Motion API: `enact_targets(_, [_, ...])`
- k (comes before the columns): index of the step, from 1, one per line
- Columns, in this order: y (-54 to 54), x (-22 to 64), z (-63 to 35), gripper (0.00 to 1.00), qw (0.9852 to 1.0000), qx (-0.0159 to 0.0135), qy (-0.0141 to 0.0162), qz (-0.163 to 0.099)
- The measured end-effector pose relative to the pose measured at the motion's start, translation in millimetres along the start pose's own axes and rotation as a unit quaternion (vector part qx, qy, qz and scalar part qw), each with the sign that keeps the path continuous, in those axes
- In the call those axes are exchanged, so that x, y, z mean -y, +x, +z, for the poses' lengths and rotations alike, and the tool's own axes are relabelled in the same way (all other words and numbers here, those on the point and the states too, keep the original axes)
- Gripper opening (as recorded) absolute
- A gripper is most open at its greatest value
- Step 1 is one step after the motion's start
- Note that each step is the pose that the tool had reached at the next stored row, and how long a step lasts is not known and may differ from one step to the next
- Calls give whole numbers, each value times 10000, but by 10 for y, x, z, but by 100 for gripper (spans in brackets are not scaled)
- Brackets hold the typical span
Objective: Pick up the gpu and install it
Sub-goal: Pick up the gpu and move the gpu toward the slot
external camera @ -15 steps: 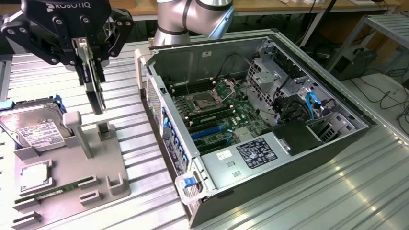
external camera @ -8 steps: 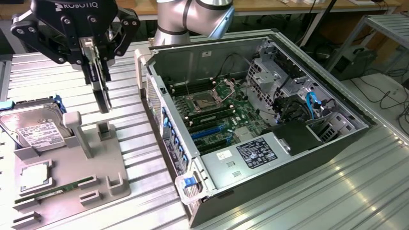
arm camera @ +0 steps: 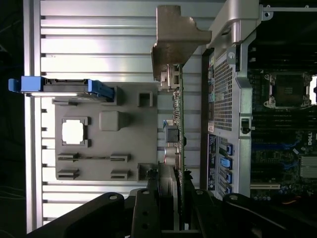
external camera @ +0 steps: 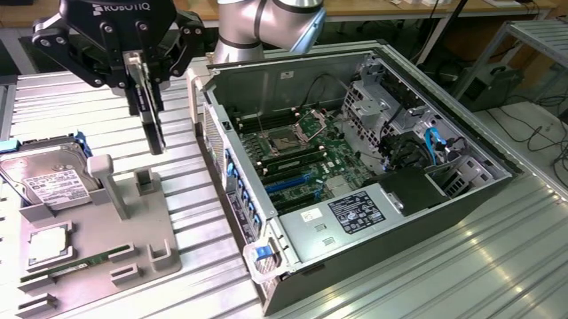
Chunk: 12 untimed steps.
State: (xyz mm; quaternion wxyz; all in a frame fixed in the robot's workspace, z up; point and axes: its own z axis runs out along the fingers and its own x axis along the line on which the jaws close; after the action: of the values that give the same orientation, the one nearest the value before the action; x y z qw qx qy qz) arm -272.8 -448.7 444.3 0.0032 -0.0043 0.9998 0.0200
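- We see the end effector [external camera: 142,66] clamped shut on the gpu [external camera: 153,116], gripping its upper end, with one dark finger on each flat face.
- In the exterior view the gpu hangs upright in the air as a thin, dark, flat card turned almost edge-on to us. It is clear of the grey holder tray [external camera: 133,246] below it.
- It hangs just off the computer case [external camera: 355,166], on the exterior view's left of the open case.
- In the wrist view the gpu [arm camera: 180,114] shows as a narrow green board edge studded with small parts. A finned heat sink [arm camera: 166,173] sits close to the end effector [arm camera: 168,208], and a bent tan metal bracket [arm camera: 173,39] sits at the far end.
- The case lies on its side on the ribbed metal surface [external camera: 497,266], with its motherboard [external camera: 297,156] exposed.
- On the tray a silver hard drive [external camera: 49,176] with a white label leans in its slot, and a narrow green memory stick [external camera: 80,264] lies near the front.
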Motion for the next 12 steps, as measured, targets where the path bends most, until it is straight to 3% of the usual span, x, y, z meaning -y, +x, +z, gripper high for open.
enact_targets(12, [-134, 1, 3, 29, 10000, -1, 0, -20])
